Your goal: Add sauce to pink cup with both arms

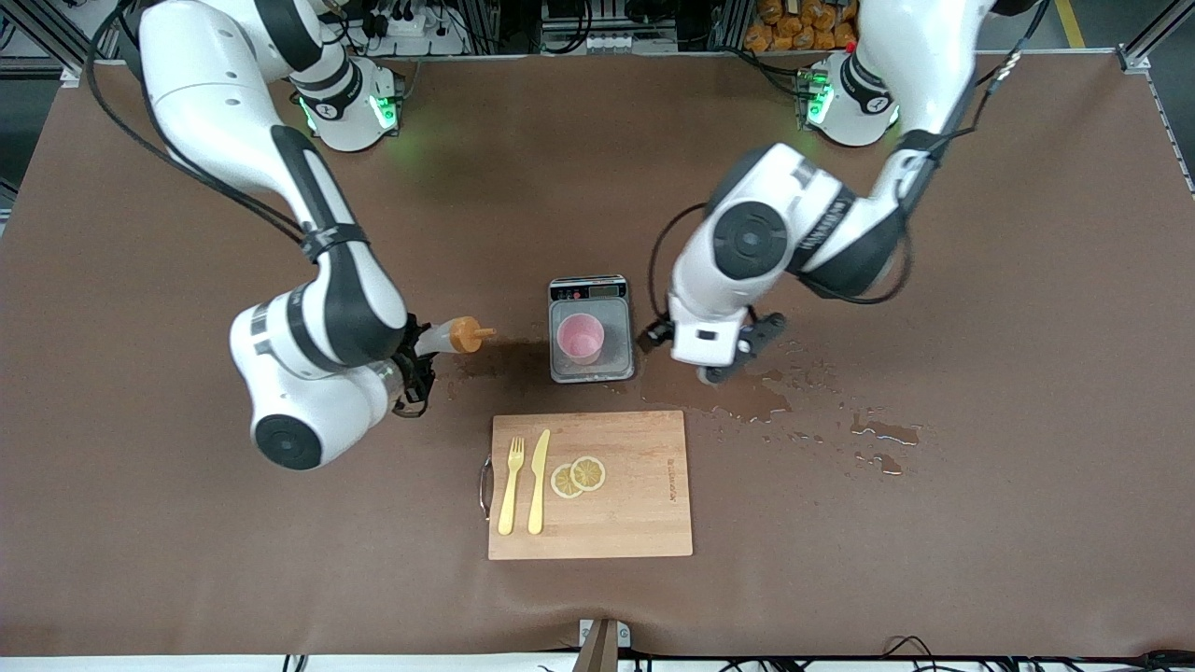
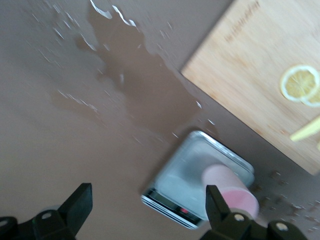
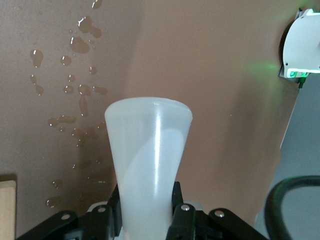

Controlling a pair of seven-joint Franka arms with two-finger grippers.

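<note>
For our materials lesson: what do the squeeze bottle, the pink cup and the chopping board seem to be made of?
Squeeze bottle: likely soft plastic, translucent milky, glossy highlight.
Pink cup: probably plastic, uniform matte pink.
Chopping board: wood or bamboo, visible grain, pale tan.

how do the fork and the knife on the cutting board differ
The fork ends in tines at the end toward the scale; the knife ends in one flat, pointed blade there. The knife reaches a bit closer to the scale than the fork, and lies between the fork and the lemon slices. Both are pale yellow, lying flat and side by side on the cutting board.
</note>
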